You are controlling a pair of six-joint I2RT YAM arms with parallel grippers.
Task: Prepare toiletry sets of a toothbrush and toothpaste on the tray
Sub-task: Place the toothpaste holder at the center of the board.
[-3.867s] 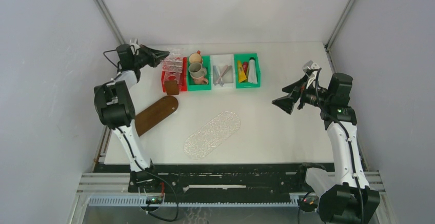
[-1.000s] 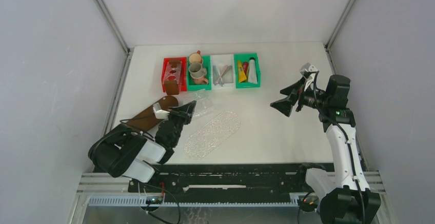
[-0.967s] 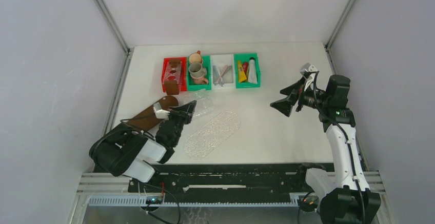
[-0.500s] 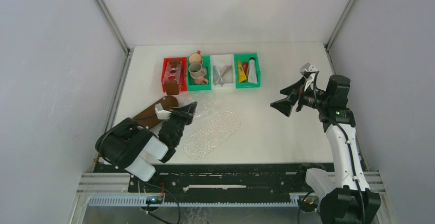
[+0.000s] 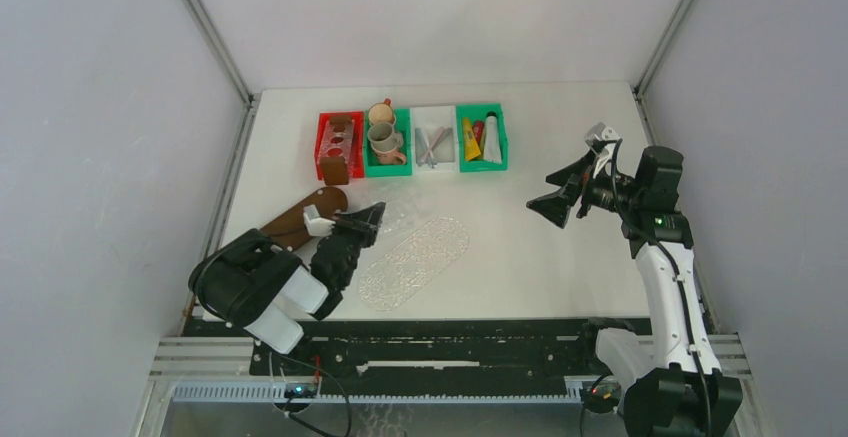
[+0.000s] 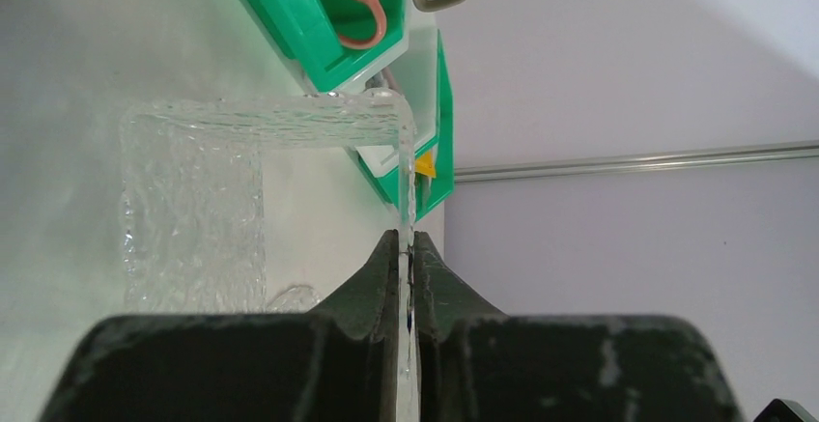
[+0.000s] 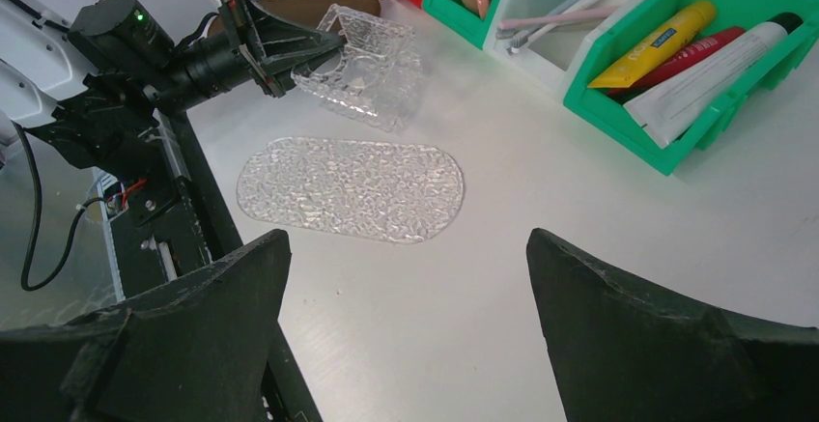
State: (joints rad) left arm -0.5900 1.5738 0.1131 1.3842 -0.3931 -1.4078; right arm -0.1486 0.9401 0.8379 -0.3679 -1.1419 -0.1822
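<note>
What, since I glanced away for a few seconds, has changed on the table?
The left gripper carried the clear holder from the red bin to beside the clear oval tray, still pinching its edge. The open right gripper and that tray stayed put.

Top overhead; left wrist close, right wrist farther; share clear holder (image 7: 372, 74).

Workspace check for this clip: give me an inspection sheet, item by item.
Surface: white table, no spills seen.
Job's things: toothbrushes in white bin; tubes in green bin; clear tray bare.
Clutter: mugs, red bin, brown tray.
Grippers: left gripper shut on clear holder; right gripper open, nothing held.
Cables: black cables by left arm's base.
Surroundings: grey walls; metal frame rails.
</note>
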